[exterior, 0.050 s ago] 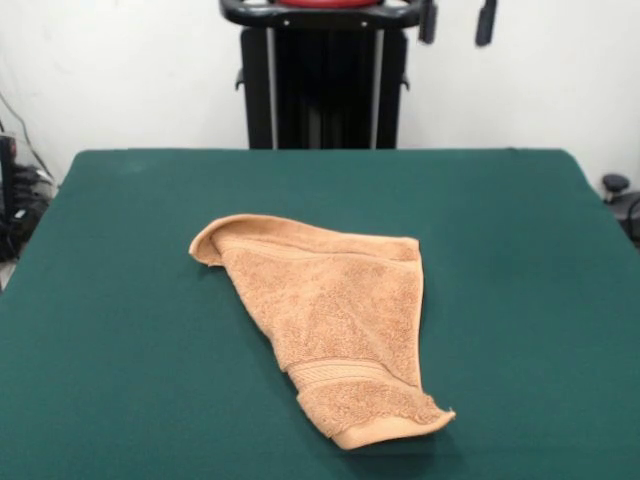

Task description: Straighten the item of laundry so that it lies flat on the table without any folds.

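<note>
The item of laundry (335, 320), an orange-tan terry towel, lies in a rough triangle on the middle of the dark green table (120, 320). Its far left corner (205, 247) is curled over on itself, and a woven band (335, 372) crosses it near the hemmed near end. Only the two dark tips of my gripper (457, 22) show at the top edge, drawn back high above the table's far side. They stand wide apart with nothing between them, well clear of the towel.
The black pedestal (325, 85) stands behind the table's far edge. Cables (18, 200) hang off the left side, and a small black knob (615, 185) sits beyond the right edge. Green cloth surrounds the towel on every side.
</note>
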Controlling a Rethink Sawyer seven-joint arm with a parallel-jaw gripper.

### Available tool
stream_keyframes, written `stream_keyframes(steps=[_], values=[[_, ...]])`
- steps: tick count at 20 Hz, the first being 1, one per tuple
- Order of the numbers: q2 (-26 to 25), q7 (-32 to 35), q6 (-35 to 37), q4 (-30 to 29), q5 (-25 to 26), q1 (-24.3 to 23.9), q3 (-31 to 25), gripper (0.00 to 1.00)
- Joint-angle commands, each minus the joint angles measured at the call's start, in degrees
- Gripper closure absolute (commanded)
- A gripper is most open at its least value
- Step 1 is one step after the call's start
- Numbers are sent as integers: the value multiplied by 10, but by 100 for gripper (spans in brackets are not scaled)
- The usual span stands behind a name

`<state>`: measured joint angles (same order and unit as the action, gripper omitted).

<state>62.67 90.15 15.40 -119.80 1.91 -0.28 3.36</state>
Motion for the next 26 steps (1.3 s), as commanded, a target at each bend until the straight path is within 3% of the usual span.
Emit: stream_keyframes(steps=[1, 11, 17, 26], values=[[-97, 69, -79, -42, 34, -8, -74, 0], [-135, 71, -109, -26, 41, -4, -69, 0], [-119, 66, -89, -30, 43, -11, -73, 0], [-92, 29, -59, -44, 70, -77, -112, 0]])
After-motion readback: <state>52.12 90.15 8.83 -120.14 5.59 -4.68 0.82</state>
